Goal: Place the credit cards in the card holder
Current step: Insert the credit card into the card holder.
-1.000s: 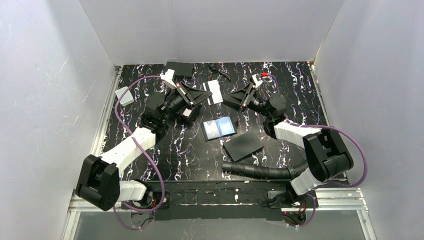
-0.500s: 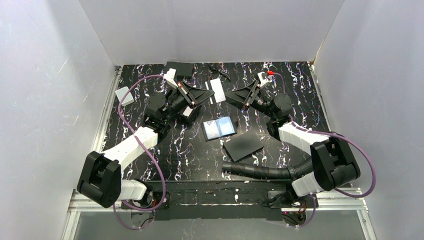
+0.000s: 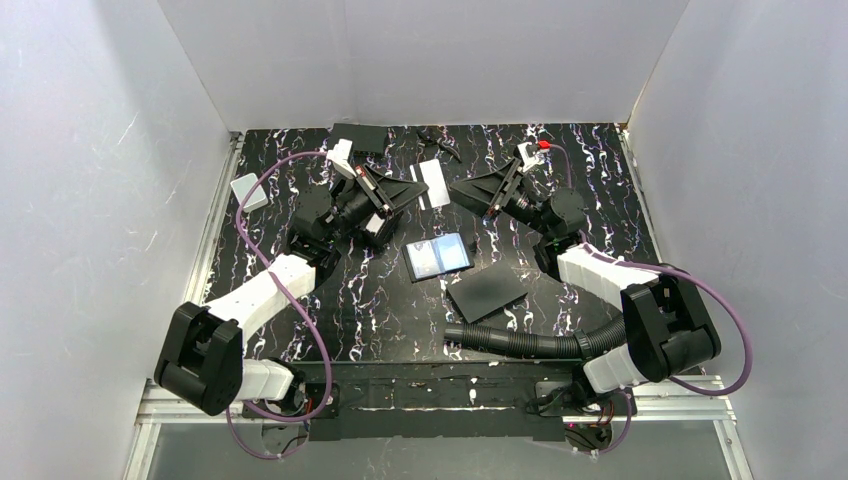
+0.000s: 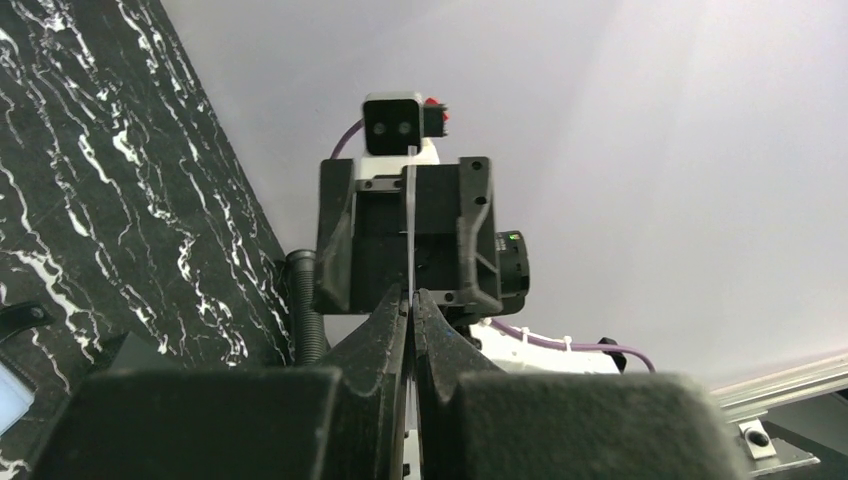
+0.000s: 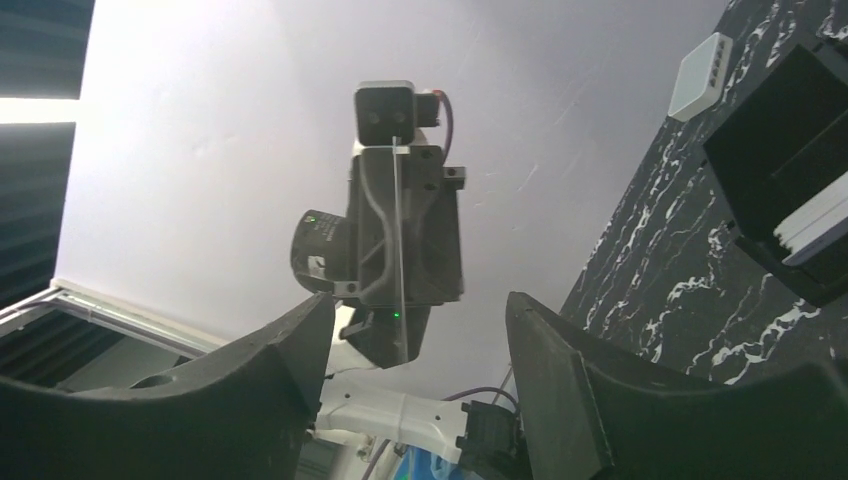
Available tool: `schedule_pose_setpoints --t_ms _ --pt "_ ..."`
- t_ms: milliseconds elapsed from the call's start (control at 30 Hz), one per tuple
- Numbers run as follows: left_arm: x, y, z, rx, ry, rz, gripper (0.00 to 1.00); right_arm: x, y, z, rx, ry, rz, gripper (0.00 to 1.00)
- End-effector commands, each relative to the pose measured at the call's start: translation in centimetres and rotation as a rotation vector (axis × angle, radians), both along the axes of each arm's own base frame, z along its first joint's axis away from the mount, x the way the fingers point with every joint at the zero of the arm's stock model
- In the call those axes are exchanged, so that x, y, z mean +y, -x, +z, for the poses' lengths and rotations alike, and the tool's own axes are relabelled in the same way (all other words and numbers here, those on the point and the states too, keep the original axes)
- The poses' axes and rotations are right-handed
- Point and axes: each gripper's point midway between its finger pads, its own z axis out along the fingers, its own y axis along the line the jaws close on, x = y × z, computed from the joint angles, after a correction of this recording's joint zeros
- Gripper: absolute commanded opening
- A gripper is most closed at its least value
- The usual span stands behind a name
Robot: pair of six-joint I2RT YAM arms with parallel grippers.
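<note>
- The right gripper (image 5: 415,310) has spread its 2 black fingers wide; nothing sits between them now.
- The thin, pale, glossy credit card (image 3: 433,185) stays pinched edge-on in the left gripper (image 4: 411,297), held off the black marbled table (image 3: 600,170) between the arms.
- The handover is still to come, so the right gripper must take the card next, to bring it to the open card holder mid-table.
- The open card holder with glossy, bluish pockets waits flat mid-table.

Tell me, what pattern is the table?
The flat table is black with white marbled streaks; top view best.
</note>
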Motion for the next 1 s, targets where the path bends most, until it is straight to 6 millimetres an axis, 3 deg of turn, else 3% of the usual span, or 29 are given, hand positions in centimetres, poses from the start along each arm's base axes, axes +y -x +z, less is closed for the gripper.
schedule_pose_setpoints --t_ms 0,233,533,600,633,800,867,967 --pt "0.0 0.2 -0.4 -0.008 -0.013 0.002 0.00 -0.6 1.3 3.7 -0.123 -0.078 0.005 0.74" --pt "-0.4 0.2 -0.3 -0.009 -0.012 -0.021 0.00 0.0 1.3 3.4 -0.117 -0.056 0.043 0.69" --pt "-2.5 0.6 -1.3 0.010 -0.014 -0.065 0.00 0.1 1.4 3.3 -0.101 -0.083 0.072 0.32" --pt "-2.8 0.7 -1.6 0.012 -0.018 -0.072 0.00 -0.2 1.2 2.8 -0.096 -0.082 0.060 0.04" --pt "-2.8 0.7 -1.8 0.017 -0.021 -0.067 0.00 -0.6 0.9 2.2 -0.093 -0.066 0.038 0.01" --pt "-1.4 1.2 -7.7 0.182 -0.179 -0.005 0.35 -1.9 -1.0 -3.3 -0.076 0.191 -0.044 0.01" --pt "-0.4 2.0 -11.9 0.322 -0.336 0.006 0.50 -2.3 -1.1 -5.7 -0.081 0.303 -0.038 0.01" --pt "2.2 3.7 -17.5 0.514 -0.616 0.027 0.56 -3.1 -1.1 -11.7 -0.052 0.604 0.020 0.01"
